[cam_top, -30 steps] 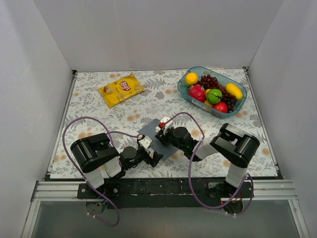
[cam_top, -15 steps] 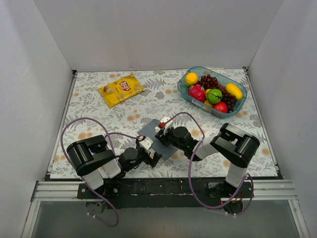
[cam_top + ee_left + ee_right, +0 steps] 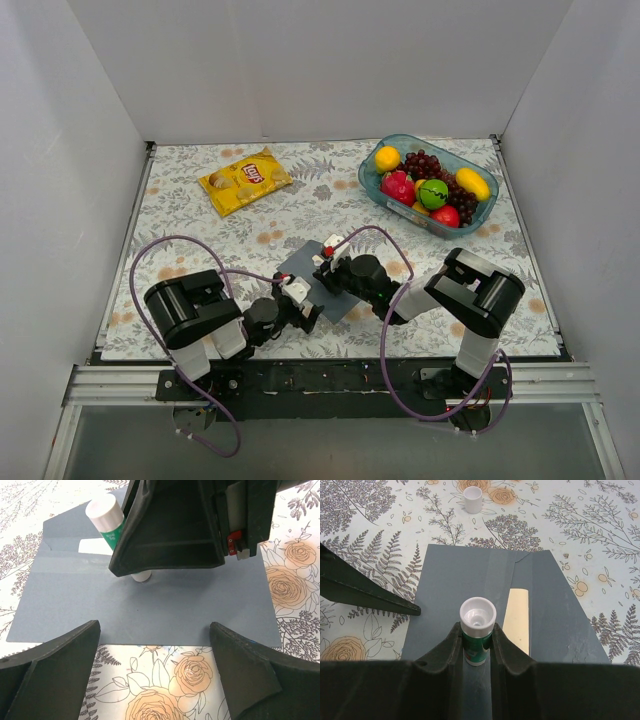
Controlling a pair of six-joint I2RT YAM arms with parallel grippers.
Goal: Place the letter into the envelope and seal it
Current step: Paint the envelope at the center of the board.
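Under the right pincer (image 3: 476, 635), closed on the glue stick (image 3: 477, 616), lies the envelope (image 3: 465, 575), letter (image 3: 517, 615) showing beside the stick; stroke the flap evenly and lightly, the wide-open, empty left pincer (image 3: 154, 630) ready to steady the paper.

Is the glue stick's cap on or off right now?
Off. The white cap stands on the tablecloth beyond the envelope, apart from the glue stick.

Flat slate-blue envelope (image 3: 465, 580) on floral cloth, cream letter (image 3: 516, 617) inside, only 1 narrow strip visible.
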